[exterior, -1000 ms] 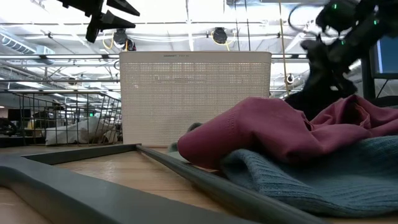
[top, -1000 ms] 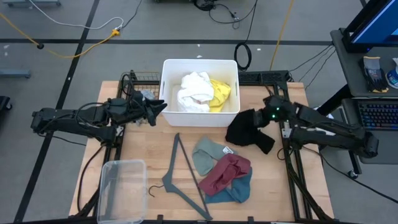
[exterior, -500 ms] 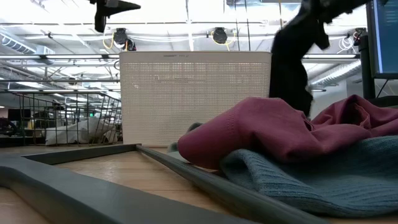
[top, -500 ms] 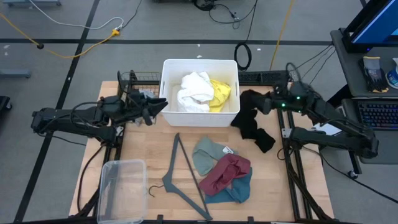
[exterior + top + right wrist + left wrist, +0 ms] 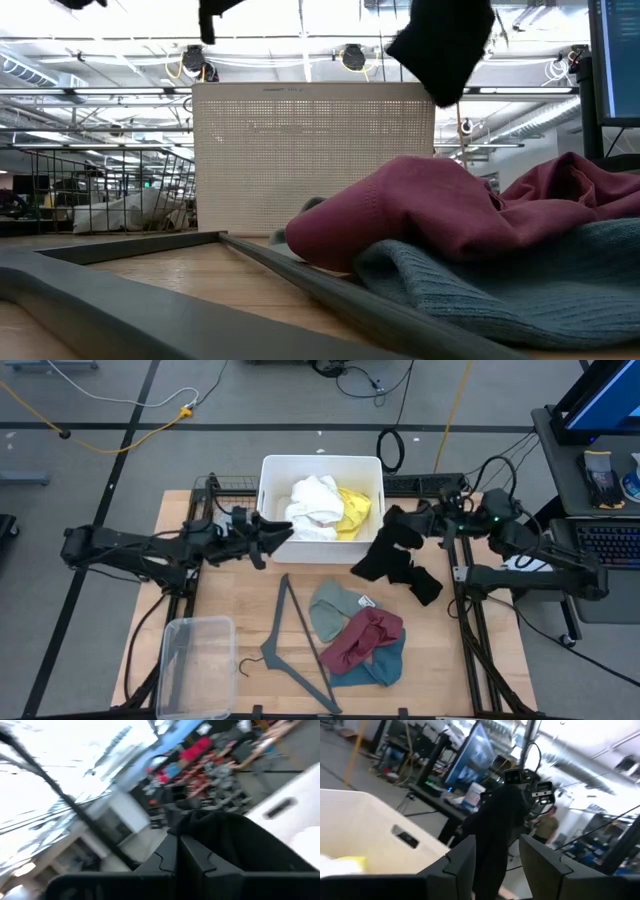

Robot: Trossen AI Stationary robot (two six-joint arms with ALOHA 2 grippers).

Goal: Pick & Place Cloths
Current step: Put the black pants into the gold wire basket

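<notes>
Right gripper (image 5: 418, 523) is up off the bench (image 5: 240, 585) at the white bin's (image 5: 268, 500) 3 o'clock side, jaws pinched tight on the black cloth (image 5: 392, 550). In the right wrist view its fingers (image 5: 165, 855) sit pressed together with the fabric bunched over them. The cloth hangs free in the air, lower end trailing toward 7 o'clock, clear of the bin wall.

Left gripper (image 5: 272, 532) hovers at the bin's 8 o'clock corner, jaws partly open with nothing between them; the left wrist view shows the 2 fingers (image 5: 462, 862) a little apart, looking at the hanging black cloth.

White cloth (image 5: 315, 506) and yellow cloth (image 5: 354, 512) lie in the bin. Sage-green cloth (image 5: 334, 610), maroon cloth (image 5: 362, 637) and teal cloth (image 5: 382, 665) are piled on the bench at 6 o'clock from the bin, just beside a grey hanger (image 5: 296, 643). Clear tub (image 5: 196, 664) sits at the bench's 8 o'clock corner.
</notes>
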